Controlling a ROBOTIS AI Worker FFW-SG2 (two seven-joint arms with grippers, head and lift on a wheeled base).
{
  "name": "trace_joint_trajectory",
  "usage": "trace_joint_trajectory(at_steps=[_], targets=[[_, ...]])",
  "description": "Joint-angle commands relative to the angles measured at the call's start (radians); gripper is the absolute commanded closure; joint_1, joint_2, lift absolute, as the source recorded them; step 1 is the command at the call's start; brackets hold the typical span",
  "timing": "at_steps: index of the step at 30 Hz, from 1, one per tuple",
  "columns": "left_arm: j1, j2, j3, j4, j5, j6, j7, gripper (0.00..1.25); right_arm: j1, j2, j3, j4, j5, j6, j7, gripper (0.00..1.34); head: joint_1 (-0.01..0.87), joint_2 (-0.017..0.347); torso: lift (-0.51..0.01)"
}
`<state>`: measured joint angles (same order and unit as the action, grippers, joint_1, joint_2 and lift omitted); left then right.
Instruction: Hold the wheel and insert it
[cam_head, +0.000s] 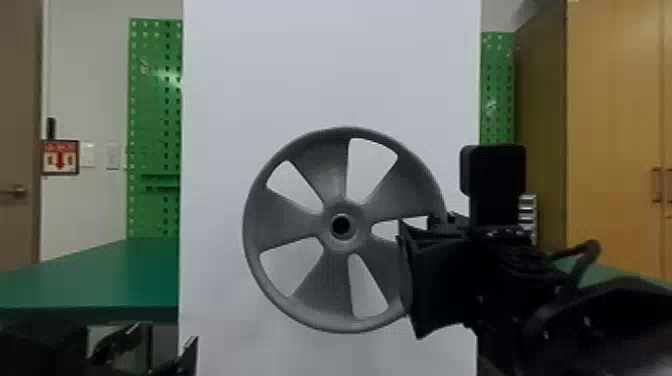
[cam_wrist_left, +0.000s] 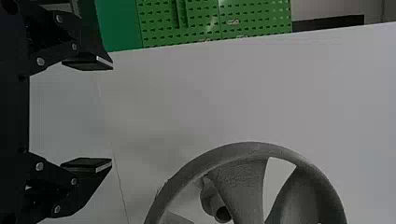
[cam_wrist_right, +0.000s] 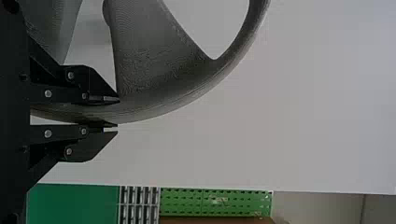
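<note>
Gripper on the right arm pinches the rim of the wheel, one finger on each side of it. The left gripper sits at the head view's bottom edge; its wrist view shows the fingers spread wide. The wheel stands upright before a smooth white panel, matte grey with fine ridges, five broad spokes and a round hub hole. Beyond are a red-and-white sign with a down arrow, perforated green pegboard and a flat green surface.
</note>
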<state>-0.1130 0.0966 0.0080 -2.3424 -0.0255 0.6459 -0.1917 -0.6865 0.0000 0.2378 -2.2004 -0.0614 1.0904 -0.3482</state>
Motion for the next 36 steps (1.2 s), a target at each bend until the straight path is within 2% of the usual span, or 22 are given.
trace_joint_trajectory(at_steps=[1, 16, 36], targets=[[-0.002, 0.000, -0.003, 0.000, -0.004, 0.000, 0.000, 0.51, -0.007, 0.001, 0.000, 0.022, 0.002, -0.014, 0.000, 1.18, 0.000, 0.000, -0.499], [-0.005, 0.002, -0.008, 0.000, -0.008, 0.006, 0.000, 0.51, -0.018, 0.001, -0.003, 0.099, -0.002, -0.118, 0.002, 1.18, 0.000, 0.000, -0.499], [-0.005, 0.002, -0.010, 0.000, -0.010, 0.006, 0.000, 0.51, -0.038, 0.000, -0.028, 0.196, 0.011, -0.164, 0.035, 1.18, 0.000, 0.000, -0.499]])
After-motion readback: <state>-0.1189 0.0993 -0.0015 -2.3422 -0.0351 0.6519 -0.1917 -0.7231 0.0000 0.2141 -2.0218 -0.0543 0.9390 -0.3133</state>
